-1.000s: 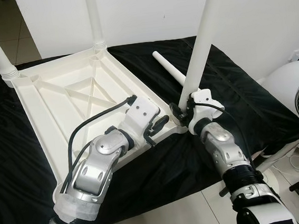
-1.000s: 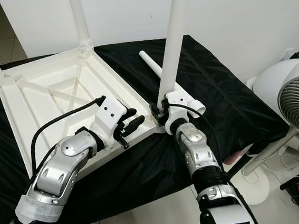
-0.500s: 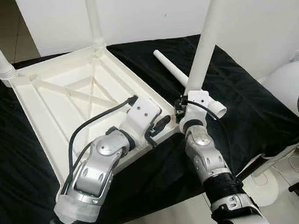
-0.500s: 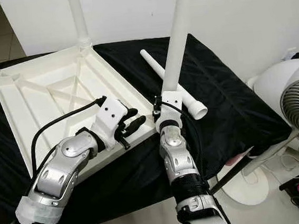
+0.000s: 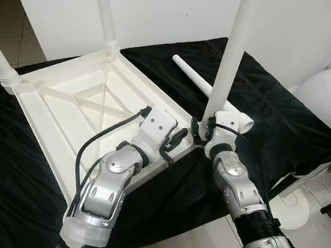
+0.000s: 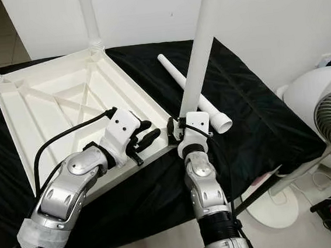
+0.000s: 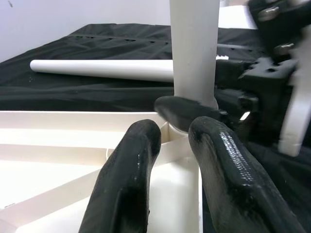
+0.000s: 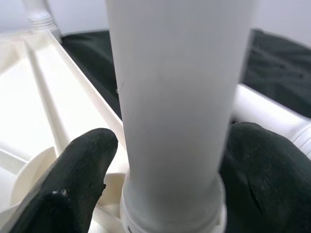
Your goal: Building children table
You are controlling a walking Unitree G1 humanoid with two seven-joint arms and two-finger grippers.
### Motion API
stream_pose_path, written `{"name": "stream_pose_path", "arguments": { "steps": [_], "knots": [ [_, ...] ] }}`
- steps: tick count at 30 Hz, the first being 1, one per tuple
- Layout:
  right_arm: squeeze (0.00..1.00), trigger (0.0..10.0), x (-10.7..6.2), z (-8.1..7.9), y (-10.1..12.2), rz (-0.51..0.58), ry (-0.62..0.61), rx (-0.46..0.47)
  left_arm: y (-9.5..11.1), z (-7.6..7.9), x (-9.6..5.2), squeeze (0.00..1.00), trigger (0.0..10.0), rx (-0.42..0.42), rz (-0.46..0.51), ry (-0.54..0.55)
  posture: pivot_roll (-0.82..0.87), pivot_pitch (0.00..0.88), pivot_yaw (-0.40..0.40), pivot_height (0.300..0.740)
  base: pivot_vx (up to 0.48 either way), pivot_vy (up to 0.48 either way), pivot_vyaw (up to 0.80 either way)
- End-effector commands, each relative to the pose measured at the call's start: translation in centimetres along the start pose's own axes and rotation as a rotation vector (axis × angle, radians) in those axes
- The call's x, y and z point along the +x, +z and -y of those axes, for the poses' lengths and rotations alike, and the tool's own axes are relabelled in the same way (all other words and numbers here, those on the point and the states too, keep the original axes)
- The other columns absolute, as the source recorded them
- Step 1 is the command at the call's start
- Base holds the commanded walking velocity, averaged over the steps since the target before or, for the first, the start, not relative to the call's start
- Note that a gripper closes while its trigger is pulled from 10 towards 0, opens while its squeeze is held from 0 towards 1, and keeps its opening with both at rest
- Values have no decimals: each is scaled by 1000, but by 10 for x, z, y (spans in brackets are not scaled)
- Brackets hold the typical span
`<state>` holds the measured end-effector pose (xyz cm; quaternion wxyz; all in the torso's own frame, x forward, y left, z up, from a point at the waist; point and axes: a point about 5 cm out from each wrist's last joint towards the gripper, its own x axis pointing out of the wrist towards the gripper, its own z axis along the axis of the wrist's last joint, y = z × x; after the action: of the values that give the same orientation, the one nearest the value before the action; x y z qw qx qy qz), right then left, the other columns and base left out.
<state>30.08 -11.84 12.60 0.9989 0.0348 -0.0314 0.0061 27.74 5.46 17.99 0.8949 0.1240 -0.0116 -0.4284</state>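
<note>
**White leg gripped at the tabletop's near corner**

White tabletop [image 5: 64, 110] lies upside down on a black cloth [image 5: 270, 120]. Right gripper [image 8: 170, 194] clasps an upright leg [image 5: 234, 47] at the near corner socket. Left gripper [image 5: 176, 143], fingers [image 7: 131, 184] slightly parted and holding nothing, hovers above the tabletop beside it. A spare leg [image 5: 200, 85] lies on the cloth.

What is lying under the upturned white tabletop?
A black cloth is spread beneath the tabletop, with a loose white leg lying on it nearby. What the cloth itself rests on is covered.
</note>
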Motion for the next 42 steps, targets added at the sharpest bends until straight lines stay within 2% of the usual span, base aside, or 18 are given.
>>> {"name": "stream_pose_path", "arguments": {
  "steps": [1,3,6,9,12,15,18,26,29,34,40,42],
  "knots": [
    [0,10000,-3,1,2,20,15,-4,0,-5,1,0,10000,-1,-3,62,-33,0,-60,740,0,0,0],
    [0,10000,-9,5,0,23,25,-20,0,-9,2,0,10000,3,-7,88,-37,0,-56,740,0,0,0],
    [0,10000,-25,14,-3,34,47,-49,-7,-20,5,0,10000,1,-63,139,-51,0,-46,740,0,0,0],
    [0,10000,-30,17,-5,32,50,-56,-11,-23,5,0,10000,-14,-93,159,-58,0,-40,740,0,0,0],
    [0,10000,-43,23,-10,11,71,-75,-23,-32,6,0,10000,-32,-179,203,-67,0,-35,740,0,0,0],
    [0,10000,-46,23,-11,8,80,-76,-26,-34,6,0,10000,-31,-204,222,-77,0,-27,740,0,0,0],
    [0,10000,-54,25,-10,8,117,-74,-44,-40,4,0,10000,-31,-332,261,-84,0,-22,740,0,0,0],
    [0,10000,-53,27,-8,12,118,-80,-55,-43,2,0,10000,-12,-402,278,-92,0,-17,740,0,0,0],
    [0,10000,-46,29,-3,29,107,-87,-65,-44,-1,0,10000,13,-477,284,-90,0,-16,740,0,0,0],
    [0,10000,-44,29,-3,31,107,-90,-69,-48,-3,0,10000,3,-517,315,-84,0,-18,740,0,0,0],
    [0,10000,-41,25,-3,25,117,-88,-79,-53,-7,0,10000,73,-608,345,-80,0,-19,740,0,0,0],
    [0,10000,-41,25,-3,25,119,-88,-81,-54,-9,0,10000,73,-621,349,-79,0,-20,740,0,0,0]
  ]
}}
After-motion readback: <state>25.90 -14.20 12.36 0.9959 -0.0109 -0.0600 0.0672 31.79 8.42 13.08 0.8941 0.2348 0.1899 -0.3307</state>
